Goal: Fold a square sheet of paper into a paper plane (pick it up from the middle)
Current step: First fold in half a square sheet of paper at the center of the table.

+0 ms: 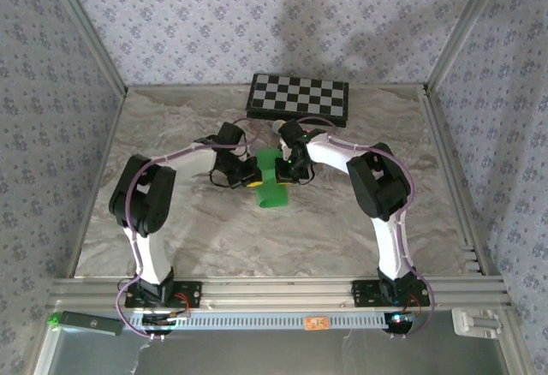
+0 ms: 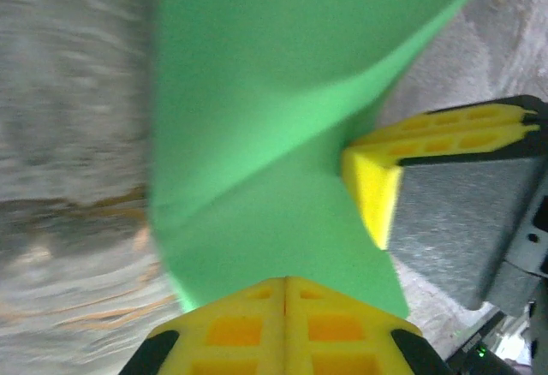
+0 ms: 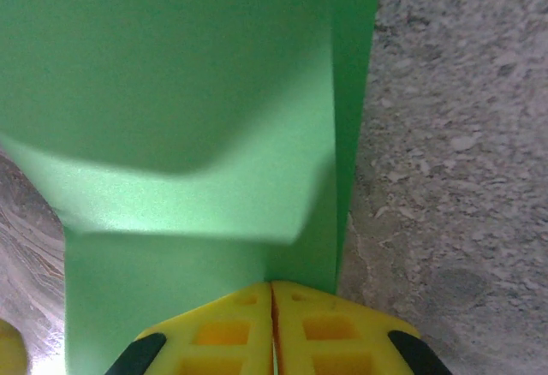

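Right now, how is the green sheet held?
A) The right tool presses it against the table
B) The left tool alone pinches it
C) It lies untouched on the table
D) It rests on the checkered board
A: each wrist view shows closed yellow fingers over the green sheet, not pinching it, and the right tool presses it against the table.
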You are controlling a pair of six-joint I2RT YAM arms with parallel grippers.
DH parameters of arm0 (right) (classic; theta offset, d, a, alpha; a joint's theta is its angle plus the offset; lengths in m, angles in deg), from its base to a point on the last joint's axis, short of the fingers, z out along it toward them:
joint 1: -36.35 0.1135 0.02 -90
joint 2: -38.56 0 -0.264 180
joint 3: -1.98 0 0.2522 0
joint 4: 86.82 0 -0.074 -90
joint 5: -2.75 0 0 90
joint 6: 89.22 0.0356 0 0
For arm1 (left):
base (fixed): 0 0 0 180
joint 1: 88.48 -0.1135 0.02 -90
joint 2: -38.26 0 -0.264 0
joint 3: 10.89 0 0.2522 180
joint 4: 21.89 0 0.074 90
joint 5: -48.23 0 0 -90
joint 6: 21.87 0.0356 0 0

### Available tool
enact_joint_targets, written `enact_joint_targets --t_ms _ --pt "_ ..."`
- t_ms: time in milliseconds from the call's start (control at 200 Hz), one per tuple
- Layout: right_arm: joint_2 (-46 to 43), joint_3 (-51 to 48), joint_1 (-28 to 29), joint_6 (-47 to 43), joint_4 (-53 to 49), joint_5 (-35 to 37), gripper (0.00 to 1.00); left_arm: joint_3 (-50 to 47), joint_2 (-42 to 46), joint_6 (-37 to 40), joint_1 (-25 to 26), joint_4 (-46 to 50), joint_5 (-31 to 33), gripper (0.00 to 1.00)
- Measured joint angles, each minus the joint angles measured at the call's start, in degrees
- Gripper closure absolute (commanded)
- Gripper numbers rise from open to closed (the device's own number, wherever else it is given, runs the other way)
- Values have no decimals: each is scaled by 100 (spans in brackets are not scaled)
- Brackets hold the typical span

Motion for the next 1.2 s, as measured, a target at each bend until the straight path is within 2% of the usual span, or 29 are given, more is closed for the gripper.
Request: enact_joint_targets --t_ms 355,560,695,835,1079,1199 --pt "9 0 0 0 2 -4 90 -284 -380 -96 31 -232 -94 95" --pt "11 0 -2 0 2 -9 90 -710 -155 -92 -94 -599 -188 94" --pt "11 0 -2 0 2 -9 90 -925 146 -94 -247 -321 -70 94" --pt "15 2 -2 0 2 -9 91 -831 221 -129 -278 -168 -37 94" --pt "20 2 -11 0 4 -39 91 -120 -48 -295 87 -387 -85 94" --pt "20 2 -11 0 2 -48 91 -179 -186 -356 197 -511 -103 94"
